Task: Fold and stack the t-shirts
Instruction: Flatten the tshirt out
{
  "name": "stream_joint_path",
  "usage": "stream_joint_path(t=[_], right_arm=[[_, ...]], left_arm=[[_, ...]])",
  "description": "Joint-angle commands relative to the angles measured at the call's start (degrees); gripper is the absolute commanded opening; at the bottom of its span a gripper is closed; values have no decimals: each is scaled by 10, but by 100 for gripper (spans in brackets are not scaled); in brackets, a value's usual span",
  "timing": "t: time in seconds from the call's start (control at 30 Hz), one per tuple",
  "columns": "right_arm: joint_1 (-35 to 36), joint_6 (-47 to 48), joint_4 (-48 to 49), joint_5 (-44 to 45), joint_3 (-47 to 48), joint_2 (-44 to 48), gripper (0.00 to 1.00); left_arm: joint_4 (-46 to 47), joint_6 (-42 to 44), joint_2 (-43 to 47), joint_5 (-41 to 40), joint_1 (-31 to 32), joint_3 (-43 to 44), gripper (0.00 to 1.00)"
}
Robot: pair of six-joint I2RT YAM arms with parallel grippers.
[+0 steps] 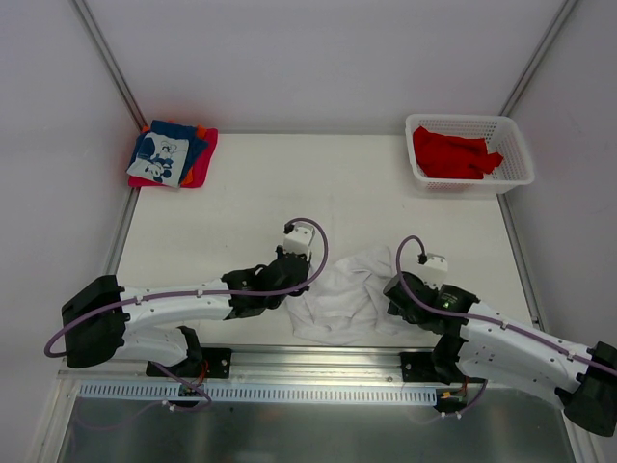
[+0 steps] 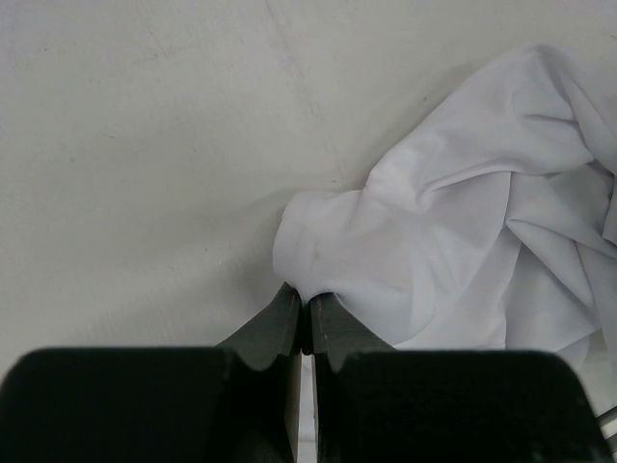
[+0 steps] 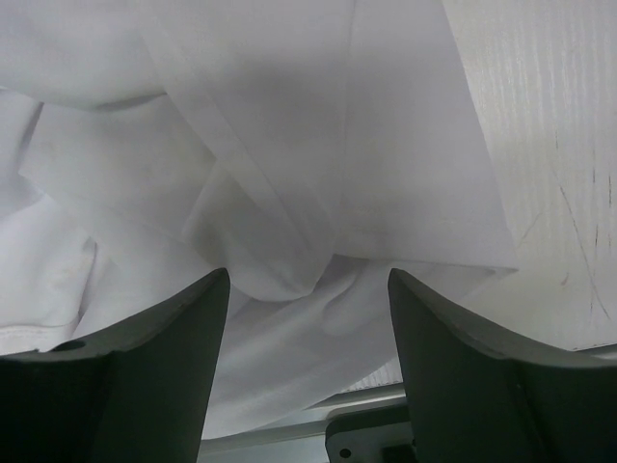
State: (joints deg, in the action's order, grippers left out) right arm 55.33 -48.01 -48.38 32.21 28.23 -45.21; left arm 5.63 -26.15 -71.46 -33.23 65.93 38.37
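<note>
Far back at ten o'clock on the table (image 1: 260, 183): folded stack of t-shirts (image 1: 172, 156), blue with white print on top, red and orange beneath.

Nearer, at about seven o'clock: left gripper (image 2: 303, 309) clamped shut on the left-hand edge of the white t-shirt (image 1: 345, 289), a fold of hem pinched right at the fingertips.

Shirt itself crumpled at six o'clock, near the front edge, between both arms. Bulk toward three o'clock from the left gripper, toward nine o'clock from the right one. No clean long axis to read in the heap, though spread roughly nine-to-three, gripper to gripper.

At five o'clock: right gripper (image 3: 308, 280) open, jaws astride a raised ridge of the same cloth, pads apparently clear of it.

Judged next: close on that ridge, then draw the two holds apart along the nine-to-three line to spread the shirt flat. Both arms about equally near.

Far back at one o'clock: white basket (image 1: 516, 159) holding red t-shirts (image 1: 451, 154), untouched.
</note>
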Motion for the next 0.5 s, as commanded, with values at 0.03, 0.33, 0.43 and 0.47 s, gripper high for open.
stream_joint_path(t=[0.03,0.33,0.43,0.47], right_arm=[[2,-20,9,15,2,-18,69],[3,-14,22,22,-5,-26,61],[3,-12,23,26,-6,-27,54],[3,-12,23,28,-7,-29,54]], left_arm=[[29,-6,1,5,1,-7,0],[28,-12,13,3,1,-23,0],[29,-14,11,5,1,-24,0],[28,-14,11,5,1,-24,0]])
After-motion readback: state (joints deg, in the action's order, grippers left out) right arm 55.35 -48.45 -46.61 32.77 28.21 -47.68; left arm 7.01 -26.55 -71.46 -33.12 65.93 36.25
